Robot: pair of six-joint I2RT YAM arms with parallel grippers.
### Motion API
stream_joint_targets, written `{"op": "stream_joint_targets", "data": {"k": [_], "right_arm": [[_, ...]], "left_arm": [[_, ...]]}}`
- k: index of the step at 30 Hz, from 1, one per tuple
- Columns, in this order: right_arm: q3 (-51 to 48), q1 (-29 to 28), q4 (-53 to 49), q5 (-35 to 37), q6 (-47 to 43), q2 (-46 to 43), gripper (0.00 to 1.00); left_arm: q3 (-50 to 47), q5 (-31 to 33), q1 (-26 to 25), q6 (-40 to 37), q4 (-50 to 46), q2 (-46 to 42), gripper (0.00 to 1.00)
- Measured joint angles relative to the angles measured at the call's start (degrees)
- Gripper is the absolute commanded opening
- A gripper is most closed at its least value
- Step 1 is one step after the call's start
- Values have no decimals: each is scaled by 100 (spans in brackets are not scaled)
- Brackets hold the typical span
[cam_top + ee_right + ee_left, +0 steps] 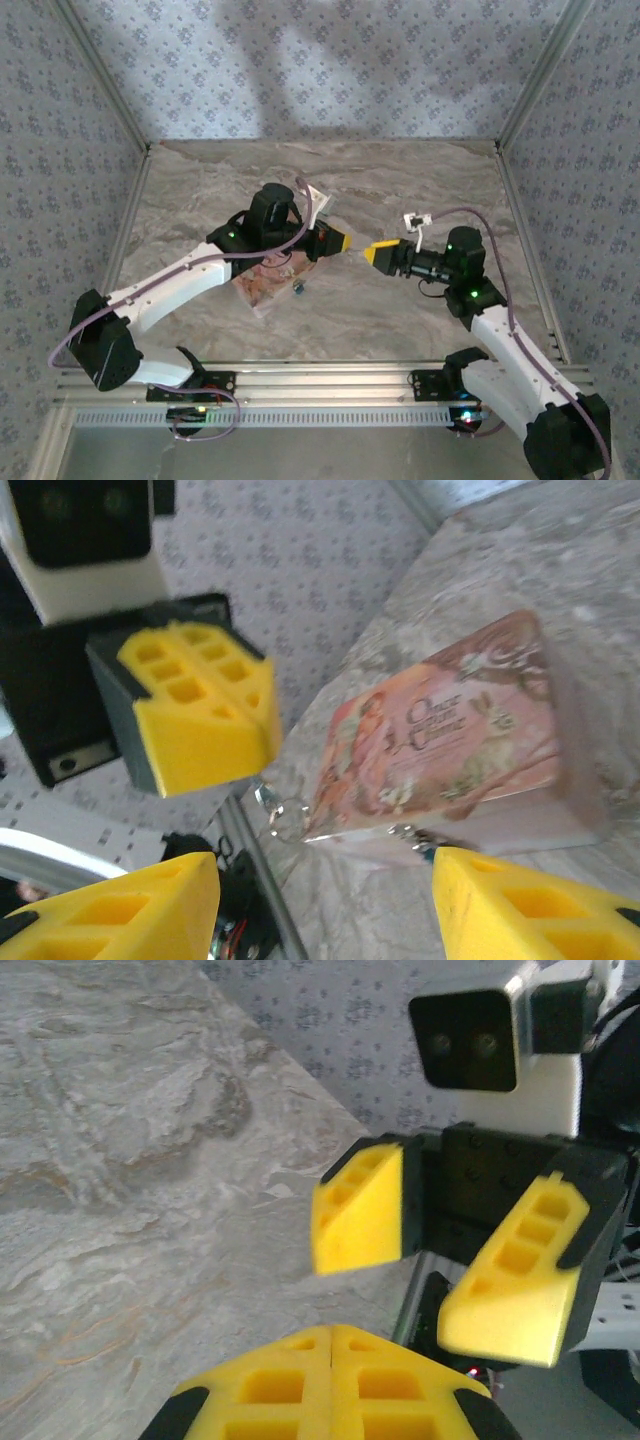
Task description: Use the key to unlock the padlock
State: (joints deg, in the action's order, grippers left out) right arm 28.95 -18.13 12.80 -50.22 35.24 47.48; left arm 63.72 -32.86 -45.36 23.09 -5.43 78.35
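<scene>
Marbled table, hemmed by flowered wallpaper on three sides, with a metal rail along the near edge.

Over mid-table, the left gripper: shut, yellow fingers pressed flat together with no gap. Points right, toward the other tool. Grip on anything between the pads: cannot tell. Just below its tips in the right wrist view, a small metal ring, either hanging from the fingers or lying by the box; impossible to say which.

Just right of it, the right gripper, nearly tip to tip with the left across a narrow gap. Stands open, with fingers spread wide to the bottom corners of its own camera view and likewise splayed in the left wrist view. Holds nothing, touches nothing.

On the table, the padlock: a tiny blue speck, nearer and to the left of both tools, close under the line of the left forearm. Lies clear of both grippers, just off the right edge of the pink box. Too small for any reading of the shackle.

Box flat on the table beneath the left arm, pictured face up.
</scene>
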Motion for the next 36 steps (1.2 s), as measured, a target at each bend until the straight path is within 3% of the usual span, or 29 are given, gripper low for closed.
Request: {"op": "stream_joint_targets", "data": {"k": [9, 36], "right_arm": [[0, -420, 140, -122, -238, 179, 50], [343, -785, 358, -101, -339, 595, 37]], "left_arm": [[9, -295, 0, -11, 4, 4, 0], [9, -398, 0, -13, 7, 17, 0]]}}
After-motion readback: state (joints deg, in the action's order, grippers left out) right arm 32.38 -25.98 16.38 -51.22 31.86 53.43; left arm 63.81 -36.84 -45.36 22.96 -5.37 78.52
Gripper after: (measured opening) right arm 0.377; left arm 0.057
